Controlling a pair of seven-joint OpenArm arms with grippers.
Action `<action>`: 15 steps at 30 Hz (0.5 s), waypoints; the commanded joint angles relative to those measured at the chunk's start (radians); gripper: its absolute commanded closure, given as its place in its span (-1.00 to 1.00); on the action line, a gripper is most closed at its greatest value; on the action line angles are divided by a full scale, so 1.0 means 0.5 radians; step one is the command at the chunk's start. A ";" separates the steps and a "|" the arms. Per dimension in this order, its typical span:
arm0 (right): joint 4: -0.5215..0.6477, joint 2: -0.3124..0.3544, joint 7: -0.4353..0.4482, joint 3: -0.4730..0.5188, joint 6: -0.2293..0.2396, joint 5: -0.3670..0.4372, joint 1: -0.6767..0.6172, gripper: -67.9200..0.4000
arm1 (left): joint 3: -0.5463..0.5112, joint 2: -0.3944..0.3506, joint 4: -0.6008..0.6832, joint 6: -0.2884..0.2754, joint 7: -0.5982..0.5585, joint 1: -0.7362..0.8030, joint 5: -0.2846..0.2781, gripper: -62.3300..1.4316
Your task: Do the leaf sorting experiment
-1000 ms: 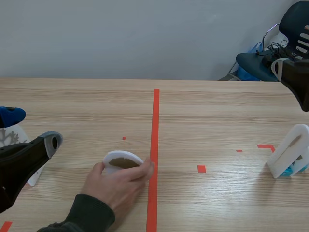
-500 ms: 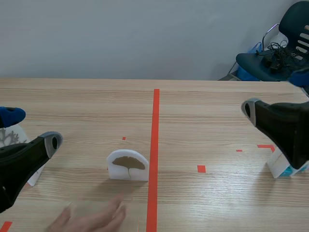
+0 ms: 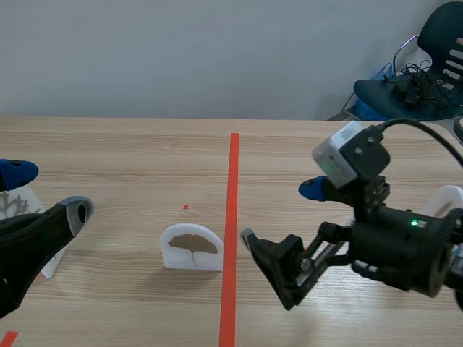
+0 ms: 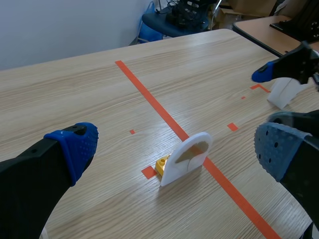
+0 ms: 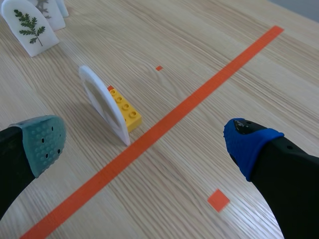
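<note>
Sorting looks well under way: the white arch-shaped card bearing a brown ginkgo leaf (image 3: 191, 248) stands ungripped midway between the wooden table's (image 3: 130, 152) side edges, the right gripper (image 3: 281, 214) gaping beside it and the left gripper (image 3: 47, 192) spread wide near the left edge.

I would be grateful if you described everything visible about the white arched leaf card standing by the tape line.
The leaf card is a thin white arch-topped plate, plastic-looking, with a brown fan-shaped leaf on its face. It stands upright on the wooden table, just beside the orange-red tape line, on the left arm's side. A yellow studded brick sits against its back. Nothing else touches it.
</note>
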 commanded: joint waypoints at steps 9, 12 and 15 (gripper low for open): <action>-0.742 -0.329 0.217 -0.459 -0.105 -0.271 0.539 -1.00 | 0.000 -0.002 0.053 -0.005 -0.025 -0.062 -0.029 -1.00; -0.955 -0.425 0.292 -0.554 -0.111 -0.286 0.644 -1.00 | 0.000 -0.001 0.053 -0.005 -0.026 -0.062 -0.029 -1.00; -1.064 -0.507 0.296 -0.621 -0.111 -0.417 0.689 -0.81 | 0.000 -0.002 0.053 -0.005 -0.026 -0.062 -0.029 -1.00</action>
